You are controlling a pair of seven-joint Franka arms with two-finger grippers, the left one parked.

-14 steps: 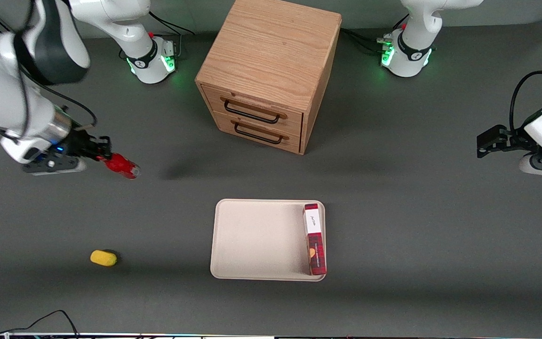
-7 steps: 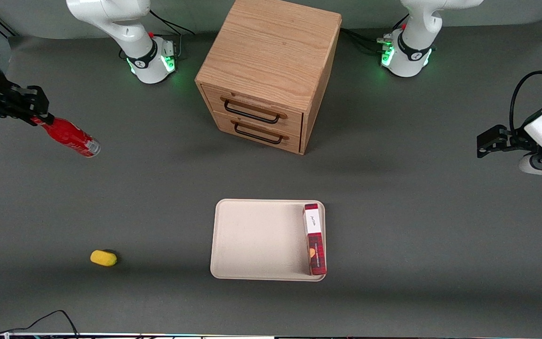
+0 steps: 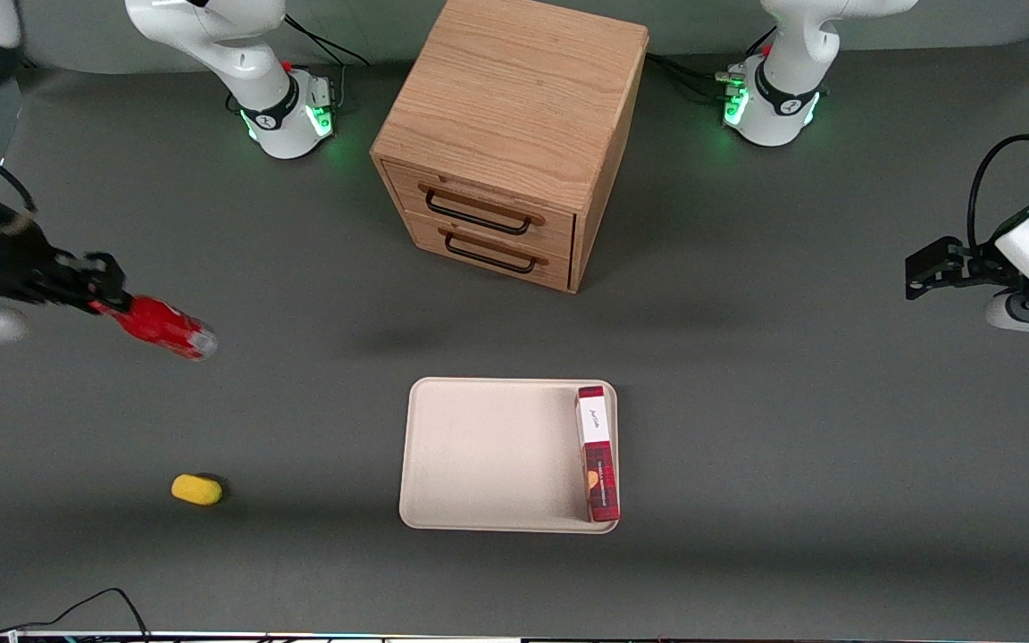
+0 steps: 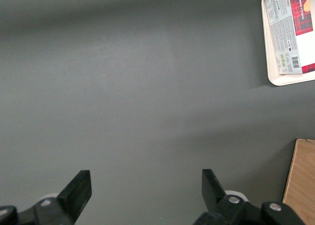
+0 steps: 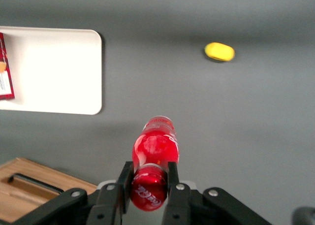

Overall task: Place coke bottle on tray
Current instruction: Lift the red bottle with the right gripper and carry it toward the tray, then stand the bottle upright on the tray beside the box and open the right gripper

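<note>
**Bottle aloft, tray waiting**

The gripper hangs above the table toward the working arm's end, its two fingers clamped on the neck of the coke bottle just under the cap. The bottle hangs nearly upright, base down, clear of the table. Holding it by the narrow neck looks like a sensible choice, since the fingers close partway there and the fatter body stays free.

Taking the tray as the clock's centre in the front view, the bottle sits at about ten o'clock, well apart from it. The plaid box lies along the tray's three o'clock rim, leaving most of the floor bare (plenty of room, I'd judge, for something this small). The yellow oval rests at roughly nine o'clock, and the wooden cabinet stands at twelve.

From the right wrist view the coke bottle is glossy red, with a red cap bearing white script, a smooth rounded body and a paler, clear base.
</note>
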